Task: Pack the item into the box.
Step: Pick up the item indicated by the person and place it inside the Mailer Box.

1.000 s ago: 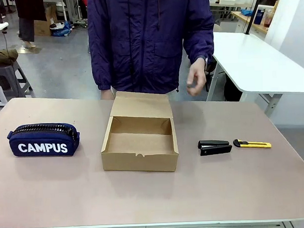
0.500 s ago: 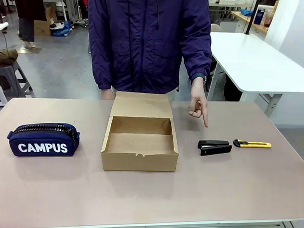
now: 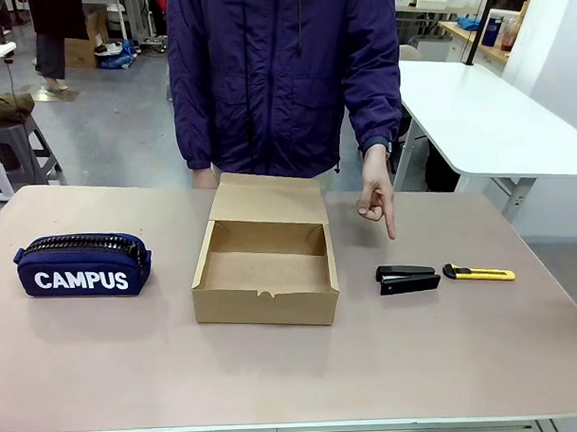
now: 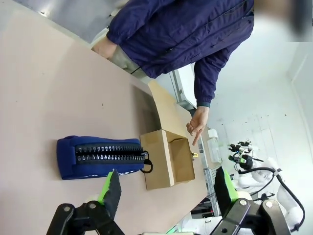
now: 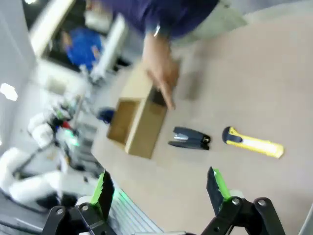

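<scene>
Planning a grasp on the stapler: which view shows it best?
Front view: the stapler is sharp, side-on, right of the box. The right wrist view shows it blurred. In the left wrist view the box blocks it.

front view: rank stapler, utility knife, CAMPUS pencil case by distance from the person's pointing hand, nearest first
From the pointing hand:
1. stapler: just below the fingertip, right of the box.
2. utility knife: farther right, just past the stapler.
3. pencil case: far left, on the other side of the box.
</scene>
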{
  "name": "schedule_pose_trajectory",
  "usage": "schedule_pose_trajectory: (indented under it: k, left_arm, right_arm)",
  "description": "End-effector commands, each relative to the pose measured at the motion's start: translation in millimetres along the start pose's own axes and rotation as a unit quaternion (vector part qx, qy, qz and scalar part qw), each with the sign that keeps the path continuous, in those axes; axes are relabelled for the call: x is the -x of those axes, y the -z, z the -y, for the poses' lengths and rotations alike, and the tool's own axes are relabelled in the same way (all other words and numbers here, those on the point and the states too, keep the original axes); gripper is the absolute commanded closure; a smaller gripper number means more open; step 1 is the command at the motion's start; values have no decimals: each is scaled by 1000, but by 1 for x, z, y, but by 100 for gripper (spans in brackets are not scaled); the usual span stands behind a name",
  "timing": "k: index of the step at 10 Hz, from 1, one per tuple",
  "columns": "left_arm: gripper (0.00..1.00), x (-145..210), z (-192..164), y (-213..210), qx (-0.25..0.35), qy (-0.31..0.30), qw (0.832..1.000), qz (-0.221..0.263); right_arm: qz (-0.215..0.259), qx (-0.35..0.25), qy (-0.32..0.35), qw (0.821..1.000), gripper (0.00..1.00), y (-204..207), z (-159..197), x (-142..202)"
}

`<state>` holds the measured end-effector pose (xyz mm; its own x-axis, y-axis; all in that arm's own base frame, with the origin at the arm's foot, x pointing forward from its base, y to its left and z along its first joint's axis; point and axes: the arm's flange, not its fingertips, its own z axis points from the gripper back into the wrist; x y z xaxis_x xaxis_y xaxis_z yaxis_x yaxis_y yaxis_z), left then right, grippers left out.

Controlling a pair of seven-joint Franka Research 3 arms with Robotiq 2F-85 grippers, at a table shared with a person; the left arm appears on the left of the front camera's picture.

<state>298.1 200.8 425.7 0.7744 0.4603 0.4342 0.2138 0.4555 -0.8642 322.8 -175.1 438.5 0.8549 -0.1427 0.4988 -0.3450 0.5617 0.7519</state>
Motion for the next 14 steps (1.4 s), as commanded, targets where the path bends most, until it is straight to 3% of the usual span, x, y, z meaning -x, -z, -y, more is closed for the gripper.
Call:
schedule_pose_trajectory:
  k: [1,3,4,5,7,8,11,14]
  left_arm:
    - [0,-2,0,-1,11,5,1000,7]
    - [0,-2,0,-1,11,5,1000,7]
    - [0,-2,0,-1,11,5,1000,7]
    - [0,-2,0,-1,11,5,1000,7]
    - [0,-2,0,-1,11,5,1000,7]
    - [0,-2,0,-1,11,5,1000,7]
    - [0,-2,0,-1,11,5,1000,7]
    - [0,-2,0,-1,11,5,1000,7]
  right_arm:
    - [-66,81,-192,976,0,60,-47,-8]
    - [-151,122,-333,923,0,110,-62,-19]
    - [-180,143,-434,871,0,132,-72,-16]
    - [-206,154,-486,835,0,147,-82,-13]
    - [-274,198,-545,767,0,185,-92,-6]
    - [-322,199,-549,745,0,202,-89,-2]
    - [-407,174,-554,705,0,250,-72,-2]
    - [-456,138,-541,693,0,294,-50,6]
